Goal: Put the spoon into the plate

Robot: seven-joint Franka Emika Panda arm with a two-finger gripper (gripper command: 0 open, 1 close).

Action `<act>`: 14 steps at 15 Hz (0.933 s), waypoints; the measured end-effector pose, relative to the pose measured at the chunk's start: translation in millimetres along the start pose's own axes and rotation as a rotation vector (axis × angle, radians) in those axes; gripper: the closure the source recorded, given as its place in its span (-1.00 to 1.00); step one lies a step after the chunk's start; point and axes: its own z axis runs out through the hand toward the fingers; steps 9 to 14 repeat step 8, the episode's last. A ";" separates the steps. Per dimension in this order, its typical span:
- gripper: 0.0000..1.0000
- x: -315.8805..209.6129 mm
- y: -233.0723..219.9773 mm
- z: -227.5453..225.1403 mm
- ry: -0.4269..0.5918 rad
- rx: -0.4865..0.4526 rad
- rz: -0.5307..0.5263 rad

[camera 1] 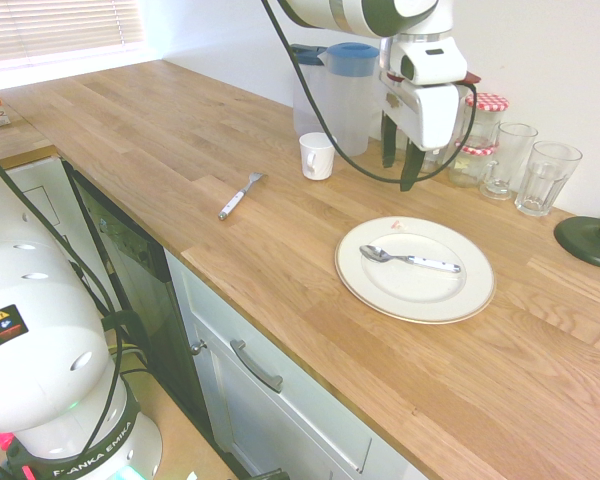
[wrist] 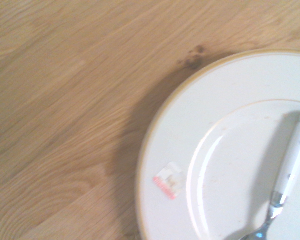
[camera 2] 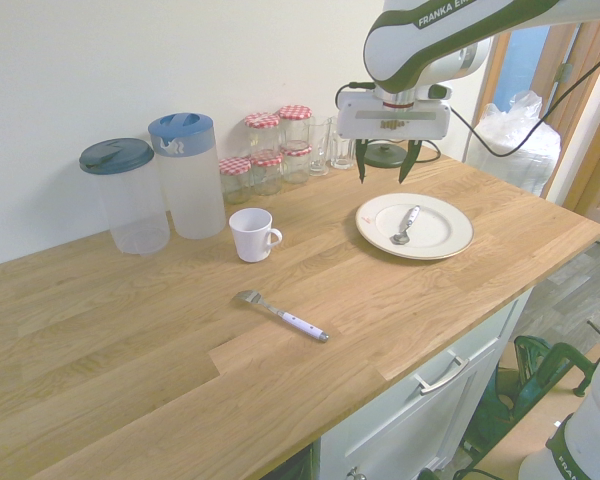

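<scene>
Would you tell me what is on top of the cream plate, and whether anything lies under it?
A spoon with a white handle lies on the plate. The plate hides the patch of counter beneath it, so anything there cannot be seen.

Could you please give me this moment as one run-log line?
task: spoon into plate | spoon: lying in plate | claw: open, empty, above the plate | fork: on worktop

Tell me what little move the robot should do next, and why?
Probably the end effector should just lift a bit higher and move away, because the spoon already lies in the plate, and the open fingers hang above the counter holding nothing.
</scene>
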 end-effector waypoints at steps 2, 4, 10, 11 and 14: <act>-1.00 -4.4 -1.2 -5.8 -0.001 -0.002 -0.126; -1.00 4.7 5.5 -15.4 -0.001 0.001 -0.258; -1.00 10.7 31.8 -28.4 -0.009 0.003 -0.514; -1.00 10.7 31.8 -28.4 -0.009 0.003 -0.514; -1.00 10.7 31.8 -28.4 -0.009 0.003 -0.514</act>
